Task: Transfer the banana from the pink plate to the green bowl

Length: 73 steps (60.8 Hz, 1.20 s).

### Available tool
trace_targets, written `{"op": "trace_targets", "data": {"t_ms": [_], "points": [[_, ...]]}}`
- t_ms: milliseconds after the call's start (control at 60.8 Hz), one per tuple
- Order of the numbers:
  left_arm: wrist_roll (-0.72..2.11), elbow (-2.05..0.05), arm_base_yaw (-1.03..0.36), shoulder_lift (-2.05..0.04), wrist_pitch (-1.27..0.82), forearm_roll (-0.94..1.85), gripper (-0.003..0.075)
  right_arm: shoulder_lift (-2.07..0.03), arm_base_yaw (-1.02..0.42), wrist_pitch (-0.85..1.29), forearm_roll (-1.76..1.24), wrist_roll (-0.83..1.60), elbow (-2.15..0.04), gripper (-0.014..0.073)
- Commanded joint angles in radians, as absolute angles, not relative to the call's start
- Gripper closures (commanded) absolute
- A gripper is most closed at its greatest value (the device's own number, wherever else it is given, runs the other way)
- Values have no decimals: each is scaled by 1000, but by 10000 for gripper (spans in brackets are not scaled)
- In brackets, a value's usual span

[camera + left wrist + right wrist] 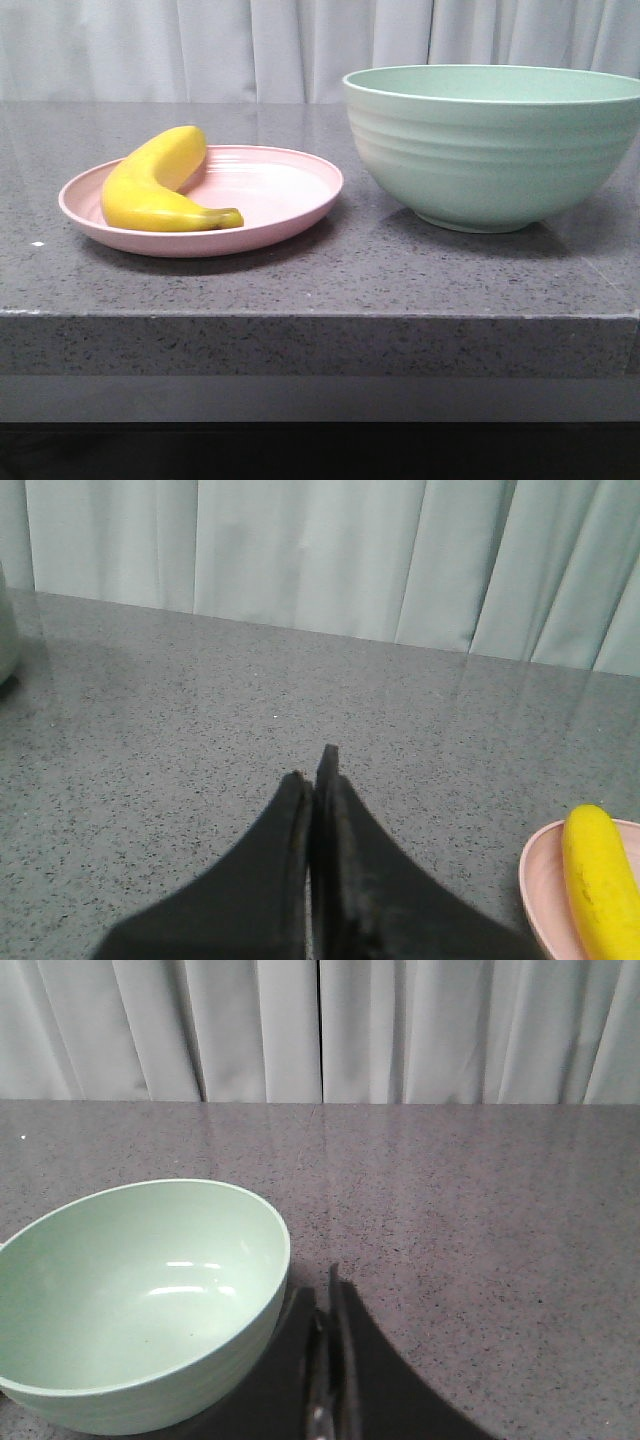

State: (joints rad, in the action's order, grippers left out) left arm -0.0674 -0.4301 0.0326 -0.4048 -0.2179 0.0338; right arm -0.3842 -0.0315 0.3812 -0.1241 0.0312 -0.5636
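task is not yet starting: banana (160, 185) is lying on pink plate (290, 195), left of the empty green bowl (490, 150); left gripper (318, 780) and right gripper (332, 1295) are sitting clenched, holding nothing; next move is calling for opening and reaching.

Banana (160, 183) lying on pink plate (285, 195), left half of it, curved, dark stem tip pointing toward bowl side. Green bowl (490, 150) just right of plate, not touching, way taller. Both sit on speckled grey counter (330, 285). Pale curtain (200, 50) behind.

Speckled grey stone countertop (320, 290) before pale pleated curtains (200, 45).
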Motion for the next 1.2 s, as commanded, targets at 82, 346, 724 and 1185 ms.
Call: {"op": "trace_targets", "data": {"t_ms": [82,346,724,1185], "points": [[-66,-469,34,-417,-135,36,337,-400,-24,313,-115,32,-599,344],[-66,-469,34,-417,-131,70,41,-400,-24,315,-115,32,-582,-59],[12,-752,-163,-700,-543,118,115,-400,-24,306,-115,32,-582,-58],[-24,-1070,-459,-1283,-646,221,115,-400,-24,306,-115,32,-582,-58]]}}
